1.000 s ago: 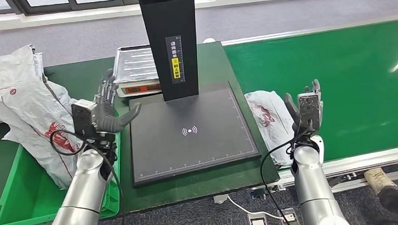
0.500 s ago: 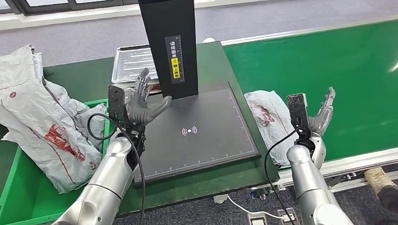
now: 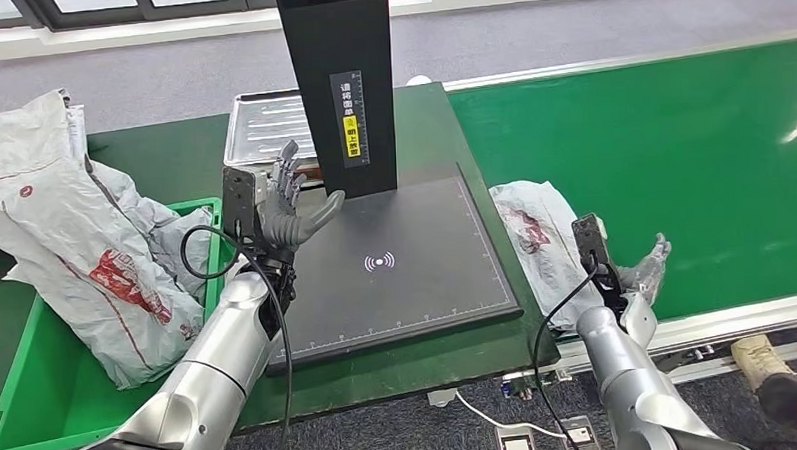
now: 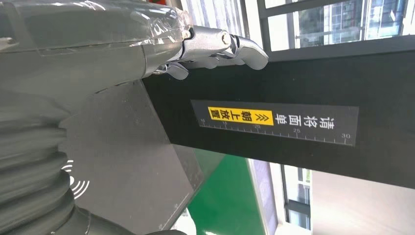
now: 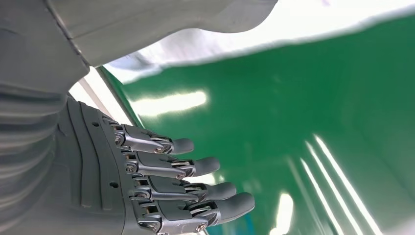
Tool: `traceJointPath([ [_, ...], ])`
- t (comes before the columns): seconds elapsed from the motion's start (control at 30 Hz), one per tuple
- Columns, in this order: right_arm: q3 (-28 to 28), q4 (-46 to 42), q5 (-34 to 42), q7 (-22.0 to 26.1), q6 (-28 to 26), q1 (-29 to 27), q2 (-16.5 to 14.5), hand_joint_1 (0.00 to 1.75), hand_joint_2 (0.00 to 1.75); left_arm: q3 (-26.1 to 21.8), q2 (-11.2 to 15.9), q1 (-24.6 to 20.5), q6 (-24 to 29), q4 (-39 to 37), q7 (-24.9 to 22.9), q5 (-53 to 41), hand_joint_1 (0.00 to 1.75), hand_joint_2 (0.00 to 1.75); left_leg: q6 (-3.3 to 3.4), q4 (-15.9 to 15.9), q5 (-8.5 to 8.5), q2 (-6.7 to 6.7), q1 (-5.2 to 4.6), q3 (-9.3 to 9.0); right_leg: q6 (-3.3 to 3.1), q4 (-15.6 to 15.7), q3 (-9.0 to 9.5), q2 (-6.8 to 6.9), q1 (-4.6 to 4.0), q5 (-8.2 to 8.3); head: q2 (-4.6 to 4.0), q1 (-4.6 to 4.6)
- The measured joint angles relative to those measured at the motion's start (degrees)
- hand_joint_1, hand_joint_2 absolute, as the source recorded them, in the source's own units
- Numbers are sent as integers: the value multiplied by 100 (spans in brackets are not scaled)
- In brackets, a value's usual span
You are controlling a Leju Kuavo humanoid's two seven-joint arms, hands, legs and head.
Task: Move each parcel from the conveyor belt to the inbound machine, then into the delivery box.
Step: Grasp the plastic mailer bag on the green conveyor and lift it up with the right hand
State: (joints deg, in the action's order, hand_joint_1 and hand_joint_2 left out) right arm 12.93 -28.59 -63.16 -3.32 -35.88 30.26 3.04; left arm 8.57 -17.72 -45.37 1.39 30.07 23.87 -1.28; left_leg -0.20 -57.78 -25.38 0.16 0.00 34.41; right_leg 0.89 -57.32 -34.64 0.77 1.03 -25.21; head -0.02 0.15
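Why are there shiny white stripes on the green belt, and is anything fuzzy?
Right wrist view: bright streaks on the conveyor belt are light glare; the parcel edge looks blurred, while the right hand is sharp. Head view: a small glare patch marks the belt's far right edge; the picture is otherwise clear.

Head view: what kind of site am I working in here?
Probably a parcel sorting station: a green conveyor belt with a parcel at its end, a black scan pad under a post, and a green bin holding bagged parcels.

Parcel-sorting workspace: green conveyor belt (image 3: 672,145), scanning machine (image 3: 386,260), scale (image 3: 266,130), green crate (image 3: 40,398).
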Motion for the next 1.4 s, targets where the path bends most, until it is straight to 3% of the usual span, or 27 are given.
traceJointPath([
  [0.17,-4,333,-187,-420,1256,187,-1,0,175,0,54,15,22,0,32,7,0,175,0,0,0,-1,-1,1,0,0,0,0,1,0,0,0],
  [0.37,-4,538,-165,-457,1661,357,-1,0,175,0,129,38,20,1,39,20,0,175,1,0,1,-6,-1,3,0,0,0,6,1,0,0,0],
  [0.47,-8,635,-131,-428,2361,447,-1,7,175,0,154,52,0,2,39,43,0,175,1,0,1,-4,0,2,0,0,0,3,1,0,0,0],
  [0.57,-89,738,-301,-437,3400,613,19,138,175,-1,183,78,-54,3,61,58,0,175,1,0,1,4,1,-2,0,1,2,-3,-1,0,0,0],
  [0.6,-152,768,-382,-430,3715,675,38,175,175,-1,197,89,-75,5,74,70,0,175,1,0,0,10,1,-5,0,1,4,-7,-2,1,0,0],
  [0.7,-360,815,-509,-386,4216,798,80,175,175,-3,253,134,-119,24,96,123,0,175,1,0,-2,35,2,-14,-1,2,8,-26,-2,7,0,0],
  [1.07,-538,891,-469,-298,4253,901,75,175,175,-7,359,245,-136,66,107,181,0,175,-2,0,4,31,2,-14,-4,-1,7,-30,-3,19,0,0],
  [1.3,-613,881,-294,-181,3610,958,2,175,175,-18,422,358,-133,245,102,248,0,175,-1,0,4,27,1,-1,-3,-2,-3,-28,-1,18,0,0],
  [1.4,-614,771,-193,-100,2820,982,-39,175,175,-50,449,434,-91,332,99,251,0,175,1,0,7,23,0,3,-4,-2,-6,-21,0,18,0,0],
])
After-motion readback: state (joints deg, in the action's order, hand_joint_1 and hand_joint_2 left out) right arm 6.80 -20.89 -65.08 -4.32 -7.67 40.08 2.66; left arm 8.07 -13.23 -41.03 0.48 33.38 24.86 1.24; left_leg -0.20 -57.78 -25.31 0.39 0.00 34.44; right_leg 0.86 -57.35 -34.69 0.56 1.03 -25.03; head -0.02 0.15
